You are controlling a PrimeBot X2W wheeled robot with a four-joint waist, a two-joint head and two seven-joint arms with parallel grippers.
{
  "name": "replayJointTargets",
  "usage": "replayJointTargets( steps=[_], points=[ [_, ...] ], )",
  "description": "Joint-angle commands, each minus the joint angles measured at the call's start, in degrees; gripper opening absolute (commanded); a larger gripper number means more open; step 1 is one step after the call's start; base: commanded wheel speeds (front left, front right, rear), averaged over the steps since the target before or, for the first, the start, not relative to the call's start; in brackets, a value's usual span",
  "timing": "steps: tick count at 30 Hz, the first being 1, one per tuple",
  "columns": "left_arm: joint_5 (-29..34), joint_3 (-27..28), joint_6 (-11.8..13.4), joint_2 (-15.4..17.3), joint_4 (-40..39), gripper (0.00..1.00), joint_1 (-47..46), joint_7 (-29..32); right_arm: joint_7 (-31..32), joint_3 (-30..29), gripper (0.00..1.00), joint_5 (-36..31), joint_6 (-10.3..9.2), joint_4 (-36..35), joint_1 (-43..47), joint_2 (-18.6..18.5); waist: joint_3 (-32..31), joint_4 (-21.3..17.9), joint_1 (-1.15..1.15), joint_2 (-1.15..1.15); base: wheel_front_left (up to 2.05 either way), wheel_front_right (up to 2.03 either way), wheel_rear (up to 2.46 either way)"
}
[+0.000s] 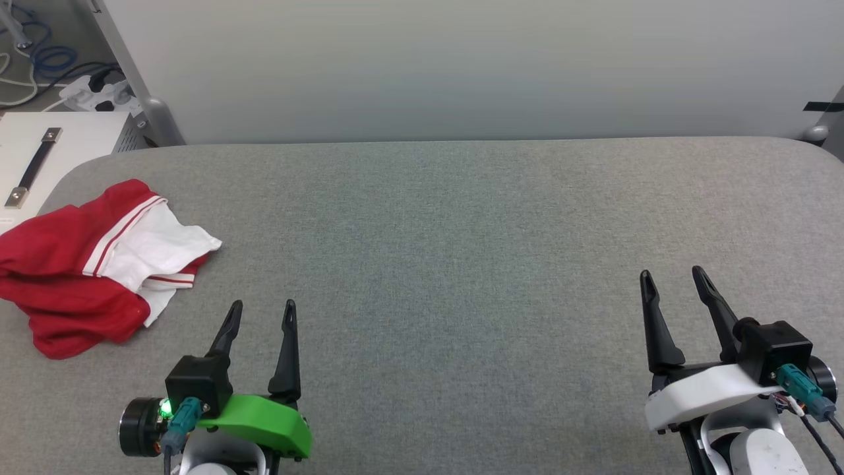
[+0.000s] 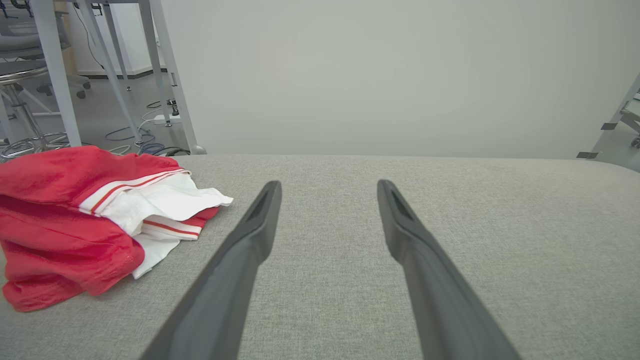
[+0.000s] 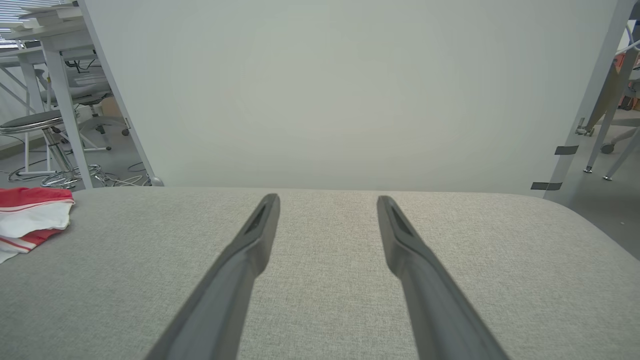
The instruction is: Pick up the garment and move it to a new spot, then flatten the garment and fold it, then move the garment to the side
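The garment (image 1: 72, 274) lies crumpled at the left edge of the grey table (image 1: 461, 251): red cloth with a white sleeve and red-and-white striped trim on top. In the left wrist view the garment (image 2: 75, 220) sits to the left of my fingers; the right wrist view catches a corner of the garment (image 3: 30, 215) at far left. My left gripper (image 1: 262, 309) hovers open near the front edge, just right of the garment and apart from it. My right gripper (image 1: 671, 276) stands open at the front right, nothing between its fingers.
A pale wall panel (image 1: 461, 66) rises behind the table's far edge. Off the table's left side stands a white box with a black handle (image 1: 39, 165), with cables and a power strip (image 1: 92, 92) on the floor. A stool (image 3: 35, 125) and desk legs stand further left.
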Motion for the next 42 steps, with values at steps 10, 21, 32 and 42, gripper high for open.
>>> replayJointTargets(
  steps=[10, 21, 32, 42],
  points=[
    [-1.31, -0.42, -0.89, -0.23, 2.18, 1.00, 0.13, -1.71, -1.76, 0.61, 1.00, 0.68, -0.04, 2.23, -1.33, 0.08, 0.01, 0.36, 0.00, 0.00, 0.00, 0.00, 0.00],
    [-1.46, 0.20, -0.92, -0.26, 2.81, 1.00, 0.34, -3.00, -3.04, 2.85, 1.00, 1.90, -0.04, 1.77, -0.78, 0.09, -0.85, 4.76, 0.00, 0.00, 0.00, 0.00, 0.00],
    [-0.97, 2.10, -1.29, -0.29, 3.13, 1.00, 1.53, -4.32, -4.33, 6.79, 1.00, 2.03, -0.05, 2.58, -0.40, 0.10, -2.29, 14.36, 0.00, 0.00, 0.00, 0.00, 0.00],
    [-1.15, 3.09, -2.39, -0.31, 3.71, 1.00, 1.88, -5.45, -5.45, 9.19, 1.00, 3.33, -0.05, 3.63, -0.88, 0.11, -2.40, 22.76, 0.00, 0.00, 0.00, 0.00, 0.00]
  ],
)
